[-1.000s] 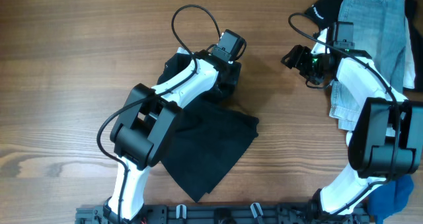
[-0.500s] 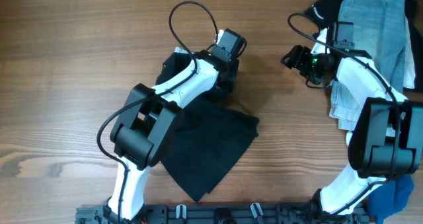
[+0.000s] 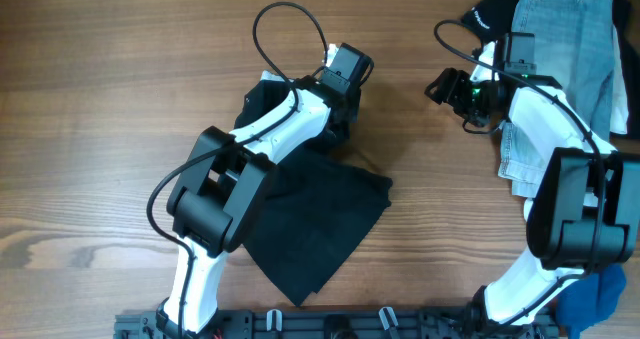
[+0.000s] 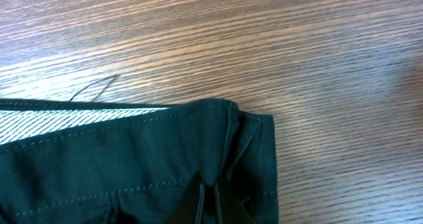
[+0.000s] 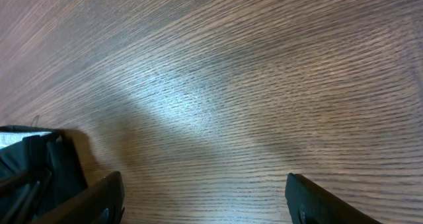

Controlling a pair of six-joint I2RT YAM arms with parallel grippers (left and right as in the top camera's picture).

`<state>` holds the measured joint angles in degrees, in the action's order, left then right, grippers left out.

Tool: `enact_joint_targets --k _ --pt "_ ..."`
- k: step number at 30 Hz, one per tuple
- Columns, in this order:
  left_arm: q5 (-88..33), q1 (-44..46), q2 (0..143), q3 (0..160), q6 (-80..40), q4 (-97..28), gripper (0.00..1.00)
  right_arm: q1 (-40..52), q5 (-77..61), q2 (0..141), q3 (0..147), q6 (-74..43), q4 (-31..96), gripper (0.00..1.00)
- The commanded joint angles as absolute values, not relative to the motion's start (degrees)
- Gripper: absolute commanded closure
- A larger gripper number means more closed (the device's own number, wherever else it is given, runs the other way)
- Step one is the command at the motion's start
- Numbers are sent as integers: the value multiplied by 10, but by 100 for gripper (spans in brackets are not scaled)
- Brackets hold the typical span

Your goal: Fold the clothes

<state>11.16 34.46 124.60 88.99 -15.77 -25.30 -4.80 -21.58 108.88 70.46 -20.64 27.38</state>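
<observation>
The left gripper (image 4: 208,199) is pinched shut on a fold of the black shorts (image 4: 132,164), their pale striped waistband (image 4: 46,125) to its left; bare table (image 4: 264,45) lies ahead; the right gripper (image 5: 205,179) is spread wide over wood, the jeans (image 3: 560,29) behind it; beside them, a black garment (image 3: 490,14) bears white print too small to read.

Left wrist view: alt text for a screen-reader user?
The left gripper pinches a fold of black shorts at bottom centre; a pale striped inner waistband shows along their upper left edge. Bare wooden table fills the rest.
</observation>
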Motion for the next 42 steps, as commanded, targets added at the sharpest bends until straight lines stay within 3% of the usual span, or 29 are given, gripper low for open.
enact_joint_targets --k 1,10,21,28,31,37,39,42 --pt "156 345 1188 896 -159 -260 96 -23 -218 1089 711 -196 264 21" --pt "166 342 1082 896 -160 -285 96 58 -320 1095 711 -246 176 21" --pt "166 332 973 896 -185 -326 96 124 -299 1180 711 -387 46 23" --pt "166 332 966 896 -185 -337 96 124 -238 1198 711 -420 76 23" --pt "166 332 966 896 -185 -337 96 127 -218 1200 711 -420 79 30" --pt "166 332 946 896 -185 -337 96 146 -236 1232 711 -390 27 86" --pt "166 332 931 896 -185 -337 96 142 -246 1232 712 -389 10 96" --pt "166 324 897 896 -185 -339 96 118 -270 1218 718 -369 -5 96"
